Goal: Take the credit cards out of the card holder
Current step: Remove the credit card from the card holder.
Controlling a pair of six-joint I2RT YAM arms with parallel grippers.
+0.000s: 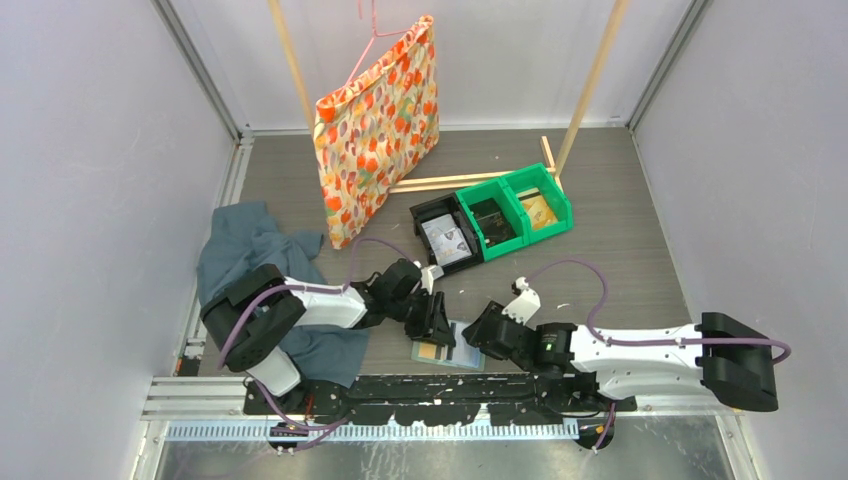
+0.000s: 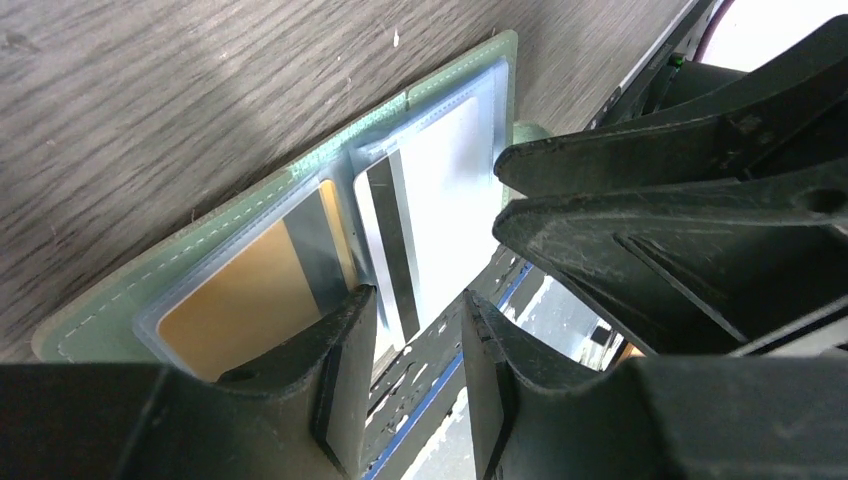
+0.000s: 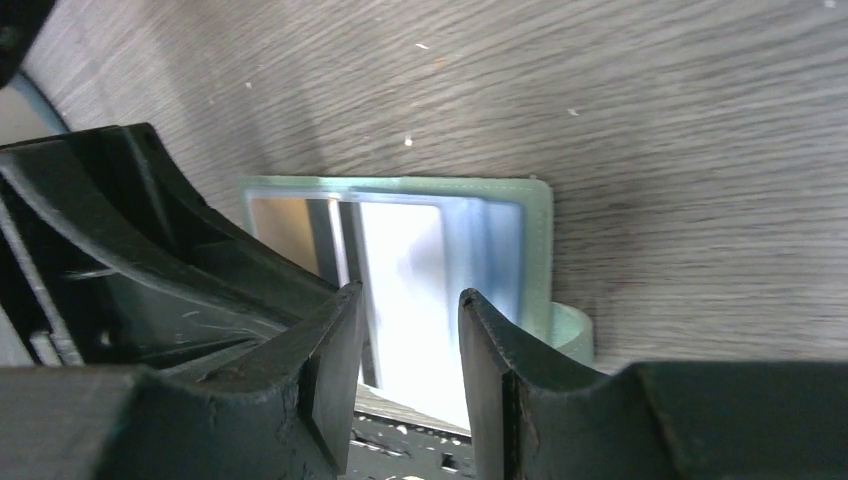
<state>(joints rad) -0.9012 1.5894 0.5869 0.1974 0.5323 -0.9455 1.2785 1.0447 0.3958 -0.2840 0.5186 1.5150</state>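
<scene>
Card holder (image 1: 462, 356) lies open and flat at the tabletop's (image 1: 640, 250) near edge, between your two pincers. Its clear pockets hold a gold card (image 2: 240, 300) and a white striped card (image 2: 450, 200) that sticks out toward the edge.

Left pincer (image 2: 418, 300) and right pincer (image 3: 410, 300) are both half open, clamping nothing.

Only the top view shows the green bins (image 1: 515, 205) and the black bin (image 1: 430, 205), each holding small items. The wrist views best show the card's stripe.

No text, number or brand is readable; the credit cards (image 2: 440, 210) in the card holder (image 2: 95, 322) show only blurred faces.
</scene>
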